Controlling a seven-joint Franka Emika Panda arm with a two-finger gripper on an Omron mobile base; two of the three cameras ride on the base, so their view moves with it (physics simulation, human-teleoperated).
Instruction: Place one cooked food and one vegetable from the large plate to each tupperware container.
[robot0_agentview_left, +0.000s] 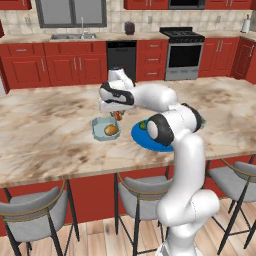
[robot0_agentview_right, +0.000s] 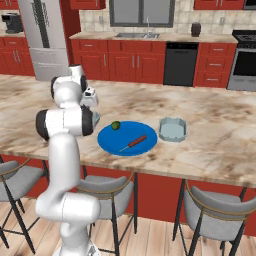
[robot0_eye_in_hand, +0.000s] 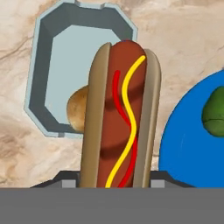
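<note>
My gripper (robot0_agentview_left: 117, 113) is shut on a hot dog (robot0_eye_in_hand: 124, 118), a sausage in a bun with red and yellow sauce lines. It hangs over the near edge of a pale tupperware container (robot0_eye_in_hand: 37, 78) that holds a brown potato (robot0_eye_in_hand: 78, 110). In the left base view this container (robot0_agentview_left: 98, 131) with the potato (robot0_agentview_left: 111, 130) sits just left of the large blue plate (robot0_agentview_left: 145, 141). On the plate (robot0_agentview_right: 112, 140) lie a round green vegetable (robot0_agentview_right: 116, 125) and a thin reddish stick-shaped food (robot0_agentview_right: 134, 143). A second tupperware container (robot0_agentview_right: 172, 130) stands right of the plate with nothing in it.
All this rests on a marble island counter (robot0_agentview_left: 45, 130), with grey stools (robot0_agentview_left: 35, 210) along its near edge. Red cabinets, a sink (robot0_agentview_left: 75, 36) and a stove (robot0_agentview_left: 182, 52) line the far wall.
</note>
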